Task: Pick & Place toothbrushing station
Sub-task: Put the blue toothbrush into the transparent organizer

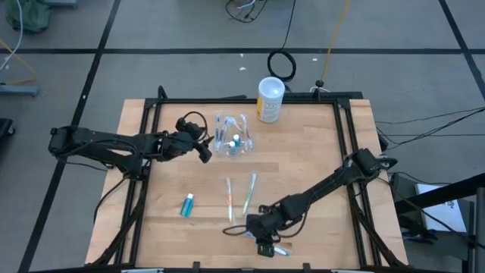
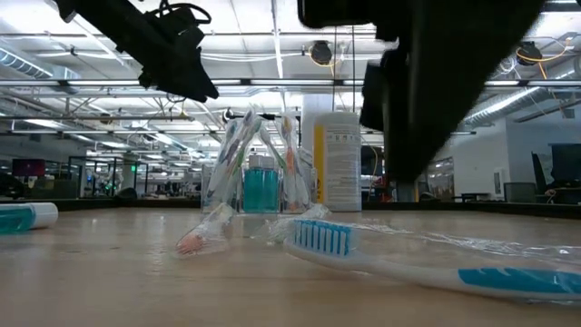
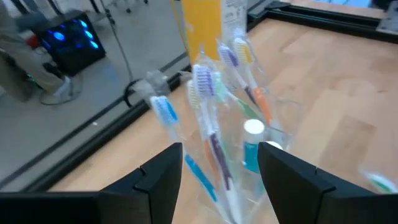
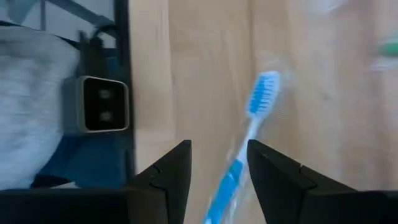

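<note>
The clear cup-like holder [image 1: 233, 142] stands at the table's far middle, with several wrapped toothbrushes and a teal tube in it; it also shows in the low view [image 2: 259, 177]. My left gripper [image 1: 206, 150] hovers open just to its left, and the toothbrush heads [image 3: 205, 81] show ahead between its fingers. A blue-and-white toothbrush [image 4: 252, 124] in a clear wrapper lies flat near the front edge [image 2: 408, 263]. My right gripper [image 1: 264, 241] is open over it, a finger on each side of its handle [image 4: 219, 162]. I see no touch.
A white canister with a yellowish label [image 1: 270, 98] stands behind the holder. Two wrapped toothbrushes [image 1: 229, 193] [image 1: 248, 189] and a teal tube [image 1: 187, 205] lie on the wood at mid-table. A black frame rail [image 1: 144, 174] edges the table.
</note>
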Tool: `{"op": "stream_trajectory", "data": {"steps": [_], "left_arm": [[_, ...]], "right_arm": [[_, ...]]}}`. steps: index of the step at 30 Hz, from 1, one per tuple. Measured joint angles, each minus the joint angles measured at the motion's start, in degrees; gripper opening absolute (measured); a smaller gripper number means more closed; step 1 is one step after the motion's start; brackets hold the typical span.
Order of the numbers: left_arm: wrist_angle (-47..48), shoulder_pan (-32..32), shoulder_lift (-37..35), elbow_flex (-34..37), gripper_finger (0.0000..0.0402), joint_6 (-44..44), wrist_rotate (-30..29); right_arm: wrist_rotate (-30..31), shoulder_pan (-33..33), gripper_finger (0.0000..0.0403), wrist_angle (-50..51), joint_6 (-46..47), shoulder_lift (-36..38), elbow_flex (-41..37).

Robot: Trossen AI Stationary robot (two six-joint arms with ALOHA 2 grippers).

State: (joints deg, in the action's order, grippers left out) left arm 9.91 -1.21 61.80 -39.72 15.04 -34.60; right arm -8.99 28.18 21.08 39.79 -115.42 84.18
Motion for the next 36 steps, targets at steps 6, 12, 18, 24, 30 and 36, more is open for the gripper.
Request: {"op": "stream_trajectory", "data": {"steps": [6,12,18,24,30,36], "left_arm": [[0.9,0.0,0.1,0.0,0.0216,2.1,3.5],[2.0,0.3,0.2,0.0,0.0216,4.0,3.7],[2.3,0.4,0.1,0.0,0.0216,4.8,5.1],[2.4,0.5,0.1,0.0,0.0216,4.7,5.1],[2.4,0.5,0.1,0.0,0.0216,4.1,5.1],[2.4,0.5,0.1,0.0,0.0216,1.8,5.1]], "right_arm": [[6.6,1.9,0.0183,-3.0,-5.4,-4.1,0.1],[6.2,2.3,0.0201,-5.4,-7.3,-6.7,0.1],[6.3,2.3,0.0169,-5.4,-12.6,-6.8,0.0],[5.1,1.9,0.0082,-5.7,-17.7,-6.7,-0.1],[8.9,1.4,0.0008,-3.1,-22.3,-2.9,-0.5],[22.0,0.2,0.0002,4.5,-26.9,7.2,-0.3]]}}
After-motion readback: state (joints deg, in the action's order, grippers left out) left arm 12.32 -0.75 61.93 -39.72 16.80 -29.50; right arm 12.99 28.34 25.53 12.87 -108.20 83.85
